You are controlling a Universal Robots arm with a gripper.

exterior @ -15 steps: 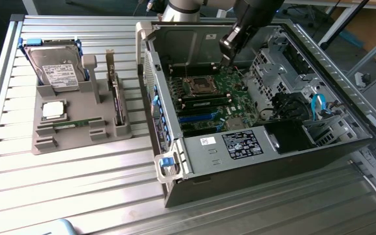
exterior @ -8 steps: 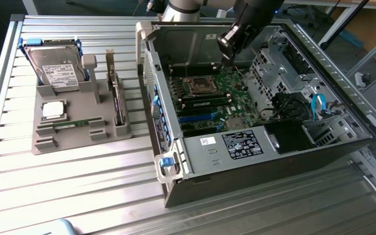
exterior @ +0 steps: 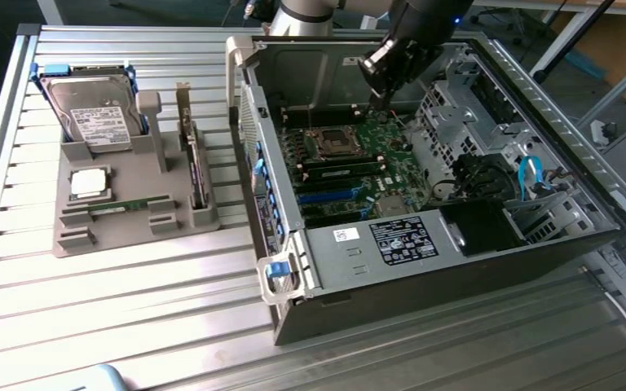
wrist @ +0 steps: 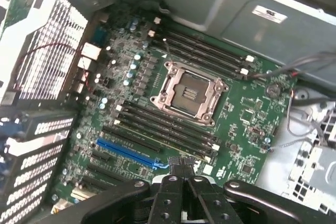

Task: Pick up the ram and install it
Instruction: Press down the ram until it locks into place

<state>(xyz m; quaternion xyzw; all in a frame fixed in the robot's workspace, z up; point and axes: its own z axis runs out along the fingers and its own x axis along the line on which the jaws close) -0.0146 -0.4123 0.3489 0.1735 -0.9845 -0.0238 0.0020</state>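
One ram (exterior: 128, 204), a slim green stick, lies flat in the grey holder (exterior: 74, 232) to the exterior view's left of the open computer case (exterior: 422, 236). No green stick sits in the memory slots just below the empty processor socket (exterior: 329, 142) on the motherboard. My gripper (exterior: 383, 99) hangs inside the case above the far part of the motherboard. In the wrist view my gripper (wrist: 181, 167) is shut, with nothing visible between its fingers. Below it are the dark memory slots (wrist: 163, 129) and the socket (wrist: 189, 92).
The holder also carries a hard drive (exterior: 90, 114), a square silver processor (exterior: 88, 183) and an upright dark expansion card (exterior: 193, 163). Drive cages and blue cables (exterior: 531, 175) fill the case's side at the exterior view's right. The case walls stand around the motherboard.
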